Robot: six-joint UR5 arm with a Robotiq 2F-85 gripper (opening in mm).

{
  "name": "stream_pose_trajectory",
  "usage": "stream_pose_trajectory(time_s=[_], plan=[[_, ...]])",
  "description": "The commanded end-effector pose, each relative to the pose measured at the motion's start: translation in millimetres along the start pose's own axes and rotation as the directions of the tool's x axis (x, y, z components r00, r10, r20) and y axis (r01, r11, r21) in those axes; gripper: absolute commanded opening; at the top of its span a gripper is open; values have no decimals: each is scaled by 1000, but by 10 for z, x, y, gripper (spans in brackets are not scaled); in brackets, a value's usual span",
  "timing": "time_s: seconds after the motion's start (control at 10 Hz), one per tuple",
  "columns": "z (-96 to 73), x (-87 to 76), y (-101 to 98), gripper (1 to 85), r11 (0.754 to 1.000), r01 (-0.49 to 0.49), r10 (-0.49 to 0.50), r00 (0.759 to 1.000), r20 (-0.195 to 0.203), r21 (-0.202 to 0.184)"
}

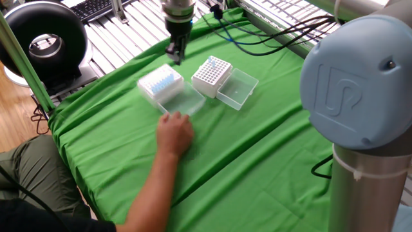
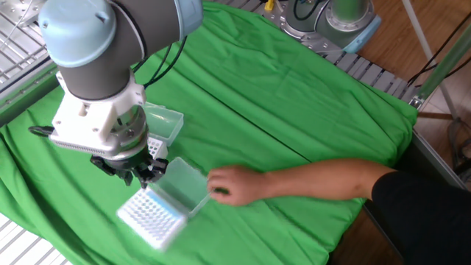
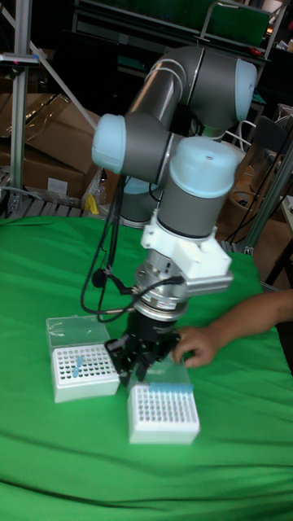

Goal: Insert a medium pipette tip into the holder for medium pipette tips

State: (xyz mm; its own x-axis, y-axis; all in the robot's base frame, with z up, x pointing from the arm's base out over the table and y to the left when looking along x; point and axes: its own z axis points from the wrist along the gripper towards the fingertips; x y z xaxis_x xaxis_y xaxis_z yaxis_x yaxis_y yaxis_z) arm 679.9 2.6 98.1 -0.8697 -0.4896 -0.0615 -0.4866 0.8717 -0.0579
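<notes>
Insertion step: pincer, grip state indeterminable, poised just above the holder for medium pipette tips, steadied by a person's hand; next move probably to the other rack for another tip.

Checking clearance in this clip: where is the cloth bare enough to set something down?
Bare cloth spreads between the person's arm and the far edge. It is crowded where the gripper, both racks and the hand cluster.

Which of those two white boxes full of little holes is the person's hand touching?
The rack with blue tips, right under the gripper. The person's hand rests at its clear lid. The other rack sits apart, untouched.
</notes>
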Motion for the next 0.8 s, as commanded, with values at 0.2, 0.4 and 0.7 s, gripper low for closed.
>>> stream_pose_trajectory(time_s=[0.2, 0.4, 0.7], plan=[[-10, 590, -444, 320, 999, -9, 10, 1000, -29, 36], [44, 785, -623, 313, 999, -10, 11, 1000, -26, 46], [143, 987, -649, 317, 999, -25, 26, 999, -25, 33]])
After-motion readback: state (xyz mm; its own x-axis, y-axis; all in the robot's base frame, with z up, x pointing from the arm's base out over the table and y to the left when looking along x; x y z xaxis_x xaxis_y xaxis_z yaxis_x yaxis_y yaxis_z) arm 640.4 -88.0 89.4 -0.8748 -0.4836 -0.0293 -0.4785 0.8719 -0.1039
